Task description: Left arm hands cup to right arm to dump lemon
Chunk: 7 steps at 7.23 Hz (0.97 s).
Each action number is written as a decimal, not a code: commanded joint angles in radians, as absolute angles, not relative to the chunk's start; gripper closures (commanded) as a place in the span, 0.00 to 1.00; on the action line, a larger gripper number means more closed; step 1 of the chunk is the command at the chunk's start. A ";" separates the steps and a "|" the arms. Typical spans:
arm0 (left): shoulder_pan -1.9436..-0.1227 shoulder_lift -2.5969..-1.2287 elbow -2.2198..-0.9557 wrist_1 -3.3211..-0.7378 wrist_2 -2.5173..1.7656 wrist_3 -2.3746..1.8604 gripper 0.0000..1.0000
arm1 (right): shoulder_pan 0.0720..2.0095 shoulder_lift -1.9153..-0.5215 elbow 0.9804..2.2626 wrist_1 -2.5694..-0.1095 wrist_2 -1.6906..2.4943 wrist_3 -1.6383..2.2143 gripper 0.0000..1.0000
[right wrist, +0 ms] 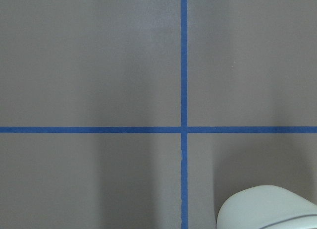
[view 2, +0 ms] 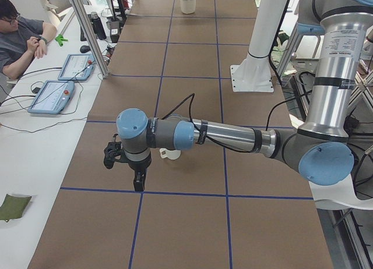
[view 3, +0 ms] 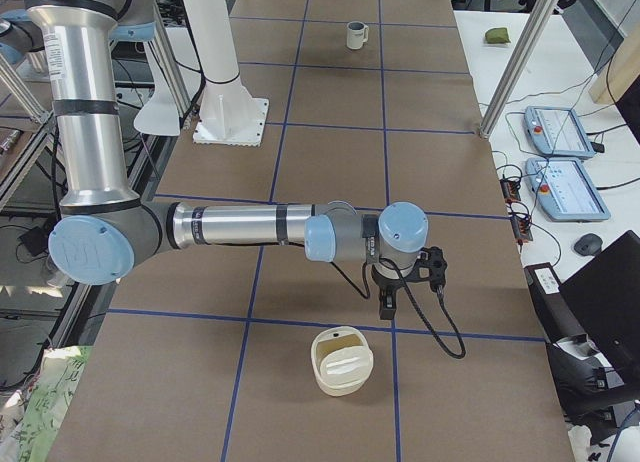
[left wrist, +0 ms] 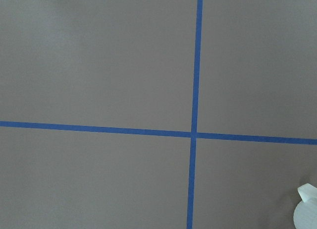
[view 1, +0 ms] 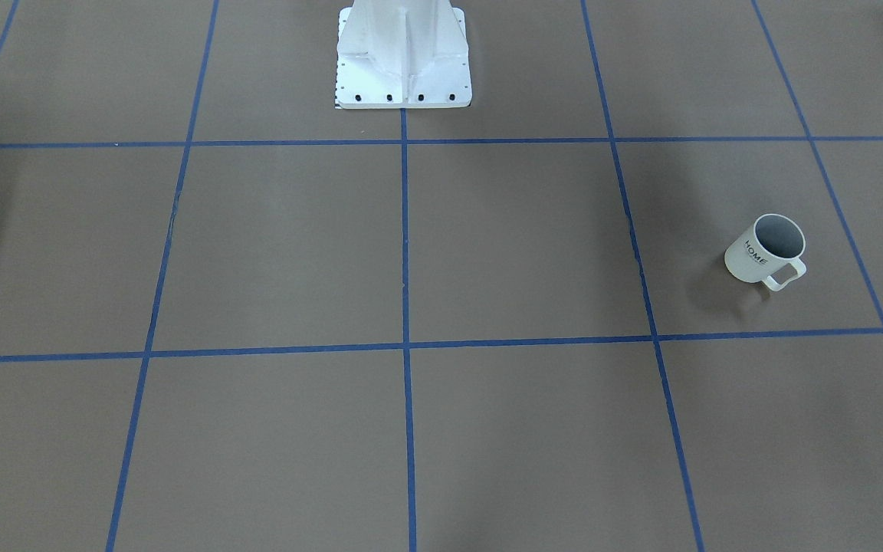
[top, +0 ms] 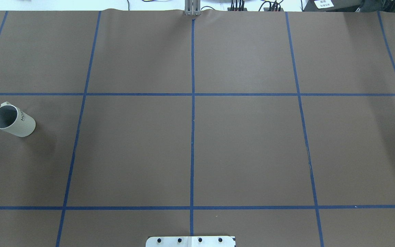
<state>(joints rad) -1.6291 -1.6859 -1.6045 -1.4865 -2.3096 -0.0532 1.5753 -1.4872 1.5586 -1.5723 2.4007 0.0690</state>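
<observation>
- Well, the left gripper (view 2: pixel 139 184) hangs fingers-down from a wrist bent over the brown table (top: pixel 245 151). It shows only from the table's end, so I cannot tell whether its jaws are parted or closed. Nothing is seen in them.
- Just beside it, half hidden behind the wrist, stands the cup (view 2: pixel 170 154). It is upright on the paper and apart from the fingers.
- From above, the cup sits in the middle row of squares at the robot's far left. Its grey inside faces up, "HOME" is on its side, and the squared handle is turned away from the robot's base.
- The left arm (view 2: pixel 233 138) stretches level and low across the table to reach that spot.
- The right gripper (view 3: pixel 387 310) likewise points down at the other end. Again it shows only from the side, so I cannot tell how it is set.
- Near its fingertips, across a line of blue tape (top: pixel 192 137), lies a cream tub (view 3: pixel 342 360). The two are not touching.
- The right arm (view 3: pixel 240 225) runs out level to it.
- Between the arms rises the white pedestal (view 1: pixel 403 54).
- An operator (view 2: pixel 20 36) sits at the side bench by two teach pendants (view 2: pixel 51 96).
</observation>
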 commanded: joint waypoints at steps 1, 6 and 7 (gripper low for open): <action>-1.629 -1.686 -1.606 -1.486 -2.309 -0.054 0.00 | 1.575 -1.485 1.560 -1.572 2.401 0.071 0.00; -1.621 -1.669 -1.652 -1.592 -2.313 -0.063 0.00 | 1.575 -1.473 1.607 -1.572 2.398 0.093 0.00; -1.621 -1.669 -1.684 -1.591 -2.316 -0.099 0.00 | 1.575 -1.471 1.609 -1.572 2.398 0.097 0.00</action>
<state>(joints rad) -1.6221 -1.6740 -1.6574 -1.5764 -2.3107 -0.0702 1.5754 -1.4719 1.6010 -1.5723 2.3996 0.0910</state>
